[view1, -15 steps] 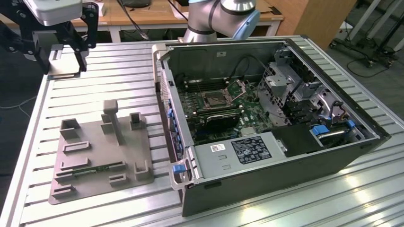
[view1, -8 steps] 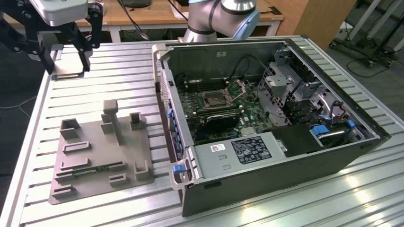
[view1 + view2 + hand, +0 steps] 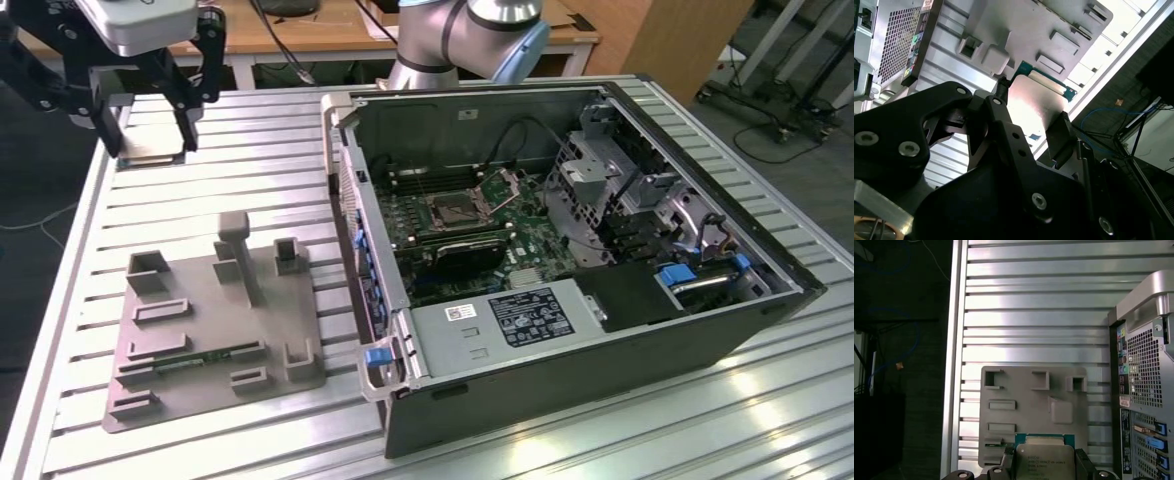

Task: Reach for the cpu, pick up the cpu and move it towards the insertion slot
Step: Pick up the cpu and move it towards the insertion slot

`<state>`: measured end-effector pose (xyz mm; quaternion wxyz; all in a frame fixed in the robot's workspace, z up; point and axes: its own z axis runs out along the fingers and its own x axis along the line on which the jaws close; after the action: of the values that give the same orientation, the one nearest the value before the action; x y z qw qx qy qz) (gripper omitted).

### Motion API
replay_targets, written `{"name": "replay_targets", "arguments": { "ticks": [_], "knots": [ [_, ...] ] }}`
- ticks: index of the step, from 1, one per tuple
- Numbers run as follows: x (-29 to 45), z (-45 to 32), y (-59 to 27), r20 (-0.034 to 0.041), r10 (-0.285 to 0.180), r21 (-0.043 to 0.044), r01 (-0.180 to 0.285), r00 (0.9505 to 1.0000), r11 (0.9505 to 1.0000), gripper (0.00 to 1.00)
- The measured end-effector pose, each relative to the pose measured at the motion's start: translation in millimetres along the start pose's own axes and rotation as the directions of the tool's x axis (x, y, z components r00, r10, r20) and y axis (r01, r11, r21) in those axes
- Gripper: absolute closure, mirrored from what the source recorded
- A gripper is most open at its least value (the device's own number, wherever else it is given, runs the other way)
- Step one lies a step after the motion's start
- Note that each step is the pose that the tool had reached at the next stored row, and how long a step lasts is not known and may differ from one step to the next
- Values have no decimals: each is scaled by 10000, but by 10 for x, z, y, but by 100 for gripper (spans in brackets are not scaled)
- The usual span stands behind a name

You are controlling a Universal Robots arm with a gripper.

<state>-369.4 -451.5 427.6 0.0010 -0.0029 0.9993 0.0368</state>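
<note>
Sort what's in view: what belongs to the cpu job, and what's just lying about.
Job: cpu, gripped between the fingers; gripper; insertion slot, in the open computer case.
Lying about: grey fixture tray; power supply.

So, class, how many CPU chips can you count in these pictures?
1: the cpu, gripped in the pincer, held clear of the grey tray beside the computer case. Another may lie hidden in the insertion slot inside the case.
</note>
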Motion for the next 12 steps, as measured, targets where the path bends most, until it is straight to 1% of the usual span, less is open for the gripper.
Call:
{"name": "replay_targets", "arguments": {
  "ticks": [12],
  "knots": [
    [-74, 8, -1, 0, 0, 0, 0, 10000, 10000, 46]
  ]
}}
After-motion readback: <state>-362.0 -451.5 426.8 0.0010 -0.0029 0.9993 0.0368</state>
